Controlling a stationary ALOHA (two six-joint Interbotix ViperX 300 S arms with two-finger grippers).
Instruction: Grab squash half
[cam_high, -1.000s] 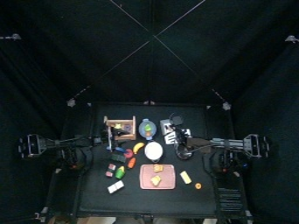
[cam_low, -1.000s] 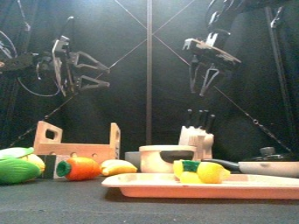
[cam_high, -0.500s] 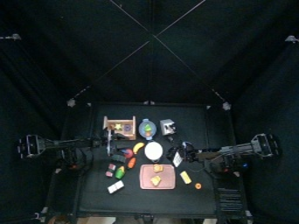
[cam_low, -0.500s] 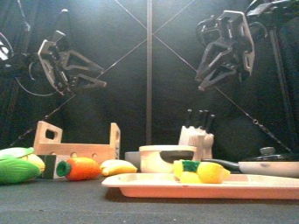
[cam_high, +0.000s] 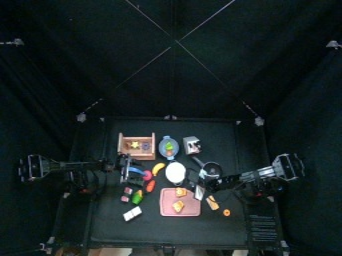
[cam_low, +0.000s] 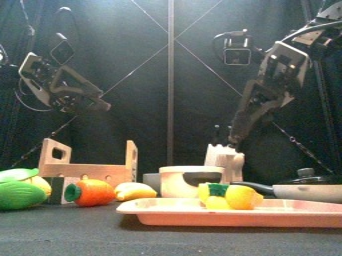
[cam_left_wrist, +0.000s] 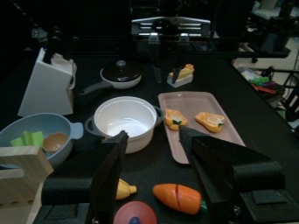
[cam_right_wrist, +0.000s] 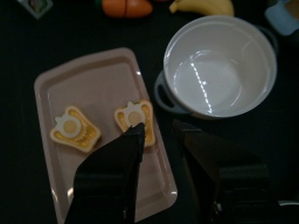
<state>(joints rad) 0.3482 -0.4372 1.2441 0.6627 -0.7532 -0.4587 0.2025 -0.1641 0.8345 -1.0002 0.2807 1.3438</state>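
Two yellow-orange squash halves lie side by side on the pink tray. They also show in the left wrist view and from the front. My right gripper is open and hangs above the tray, its jaws over the squash half nearer the white pot. In the top view it is at the tray's right edge. My left gripper is open and empty, held in the air over the table's left side.
A wooden crate, a blue bowl, a knife block and a black pan stand at the back. Loose toy foods lie at the left front. A yellow piece lies right of the tray.
My right arm has swung forward from the table's back right and come down toward the tray. My left gripper has shifted a little lower and to the left.
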